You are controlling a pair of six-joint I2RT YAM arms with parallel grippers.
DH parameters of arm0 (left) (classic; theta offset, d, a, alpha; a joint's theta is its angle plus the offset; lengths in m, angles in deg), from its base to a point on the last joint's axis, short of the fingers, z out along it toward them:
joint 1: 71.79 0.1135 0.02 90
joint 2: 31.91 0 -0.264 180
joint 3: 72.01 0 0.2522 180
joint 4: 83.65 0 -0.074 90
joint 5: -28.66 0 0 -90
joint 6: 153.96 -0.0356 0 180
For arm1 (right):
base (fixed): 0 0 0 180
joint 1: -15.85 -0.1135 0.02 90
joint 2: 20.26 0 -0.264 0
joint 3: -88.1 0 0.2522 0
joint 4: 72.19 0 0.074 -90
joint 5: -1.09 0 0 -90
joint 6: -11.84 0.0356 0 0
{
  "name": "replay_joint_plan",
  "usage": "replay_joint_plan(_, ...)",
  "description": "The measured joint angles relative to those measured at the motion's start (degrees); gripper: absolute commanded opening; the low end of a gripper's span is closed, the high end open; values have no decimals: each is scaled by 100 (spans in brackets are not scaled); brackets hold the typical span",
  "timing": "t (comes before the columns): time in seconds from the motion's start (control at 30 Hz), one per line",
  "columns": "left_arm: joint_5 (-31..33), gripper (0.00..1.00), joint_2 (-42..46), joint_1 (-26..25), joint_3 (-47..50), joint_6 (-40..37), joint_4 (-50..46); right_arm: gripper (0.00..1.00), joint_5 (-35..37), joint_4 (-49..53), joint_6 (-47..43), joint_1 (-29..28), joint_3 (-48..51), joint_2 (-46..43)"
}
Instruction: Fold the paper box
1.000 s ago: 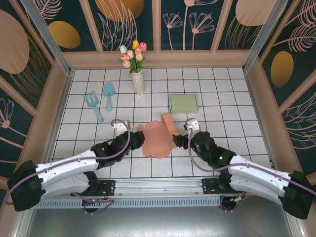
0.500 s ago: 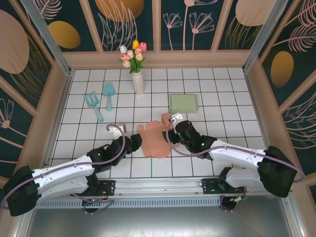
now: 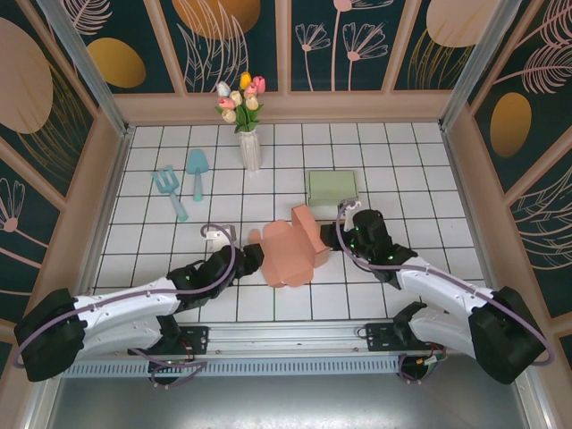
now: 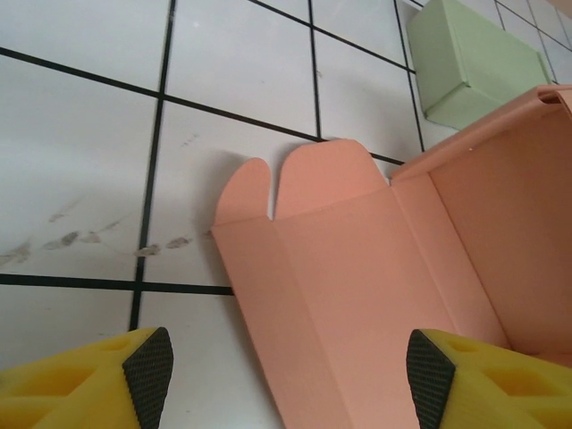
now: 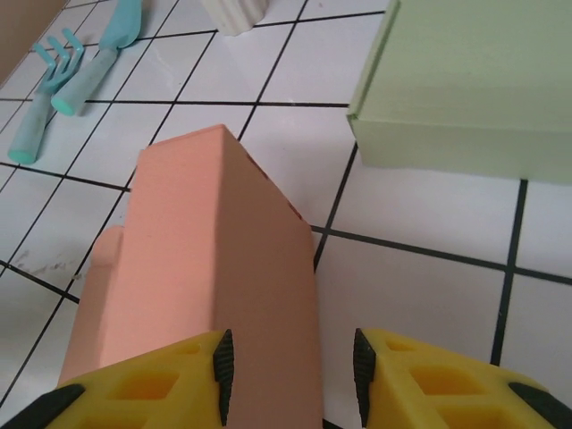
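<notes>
Paper box (image 3: 290, 255): one, salmon, half-folded, on worktop (image 3: 402, 170) just in front of green box (image 3: 332, 188), one. Right gripper (image 5: 290, 375): jaws apart astride the paper box's raised wall, not clamped. Left gripper (image 4: 286, 380): spread wide, empty, at its flat side farthest from green box. Left of green box: one vase (image 3: 249, 147), one teal trowel (image 3: 197, 172), one teal fork (image 3: 170, 190).

Writing: none readable anywhere.
Pink paper box (image 3: 288, 255): plain card — no print.
Green box (image 3: 332, 187): bare lid, no label.
Wall panels (image 3: 223, 45): leaf and flower patterns — no words.
</notes>
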Motion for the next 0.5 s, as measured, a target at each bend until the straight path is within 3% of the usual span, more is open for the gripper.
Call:
replay_joint_plan(0.07,-50,73,-98,0,-50,28,96,52,-81,9,31,59,66,-94)
replay_joint_plan(0.17,-37,74,-85,0,-61,68,192,73,-96,42,2,-35,68,-411)
replay_joint_plan(0.33,76,75,267,0,-61,98,162,80,-33,236,-293,-584,-260,-726)
replay_joint_plan(0.5,157,75,522,0,7,107,144,81,55,463,-590,-855,-861,216)
